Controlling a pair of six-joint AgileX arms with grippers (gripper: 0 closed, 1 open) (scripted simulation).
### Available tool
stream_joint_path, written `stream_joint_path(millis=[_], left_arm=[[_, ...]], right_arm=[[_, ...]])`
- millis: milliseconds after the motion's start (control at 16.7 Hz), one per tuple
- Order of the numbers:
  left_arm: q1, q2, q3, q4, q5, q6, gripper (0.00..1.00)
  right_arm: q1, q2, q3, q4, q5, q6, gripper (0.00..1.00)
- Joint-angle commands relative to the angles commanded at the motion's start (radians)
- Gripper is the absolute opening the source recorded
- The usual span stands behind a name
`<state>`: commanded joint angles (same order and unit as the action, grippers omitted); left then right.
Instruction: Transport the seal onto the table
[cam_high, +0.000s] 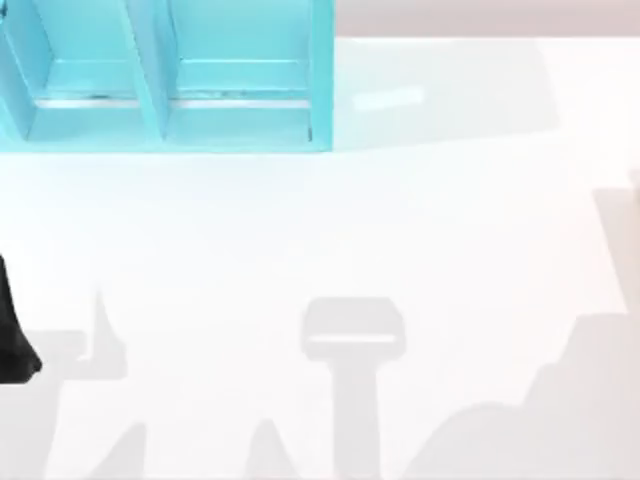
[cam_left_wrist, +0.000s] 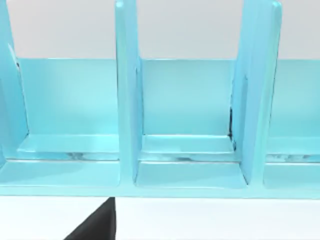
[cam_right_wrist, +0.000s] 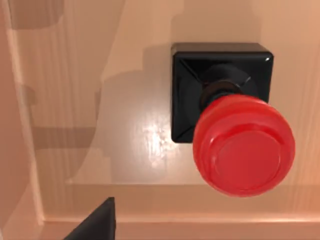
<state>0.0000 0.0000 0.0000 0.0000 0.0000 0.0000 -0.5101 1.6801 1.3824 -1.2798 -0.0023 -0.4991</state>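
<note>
The seal (cam_right_wrist: 227, 120) stands upright in the right wrist view, seen from above: a black square base with a glossy red knob. It rests on a pale wooden floor with a raised rim (cam_right_wrist: 165, 220). A black part of my right gripper (cam_right_wrist: 97, 225) shows off to one side of the seal, apart from it. The white table (cam_high: 330, 240) spreads across the top view. A black part of my left arm (cam_high: 12, 345) sits at the table's left edge. In the left wrist view a black bit of my left gripper (cam_left_wrist: 97, 225) faces the shelf.
A light blue shelf unit (cam_high: 165, 80) with upright dividers stands at the back left of the table; its compartments (cam_left_wrist: 187, 145) hold nothing. Soft grey shadows of the arms lie on the table's front half.
</note>
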Motion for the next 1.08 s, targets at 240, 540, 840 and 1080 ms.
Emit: stream_joint_path(millis=[240,540,840,1080], left_arm=[[0.0,0.0,0.0,0.0,0.0,0.0,1.0],[0.0,0.0,0.0,0.0,0.0,0.0,1.0],[0.0,0.0,0.0,0.0,0.0,0.0,1.0],[0.0,0.0,0.0,0.0,0.0,0.0,1.0]], right_arm=[[0.001,0.035,-0.14,0.188,0.0,0.002,1.0],[0.001,0.072,-0.275,0.352,0.0,0.003,1.0],[0.001,0.073,-0.276,0.353,0.0,0.003,0.92],[0.001,0.073,-0.276,0.353,0.0,0.003,0.62]])
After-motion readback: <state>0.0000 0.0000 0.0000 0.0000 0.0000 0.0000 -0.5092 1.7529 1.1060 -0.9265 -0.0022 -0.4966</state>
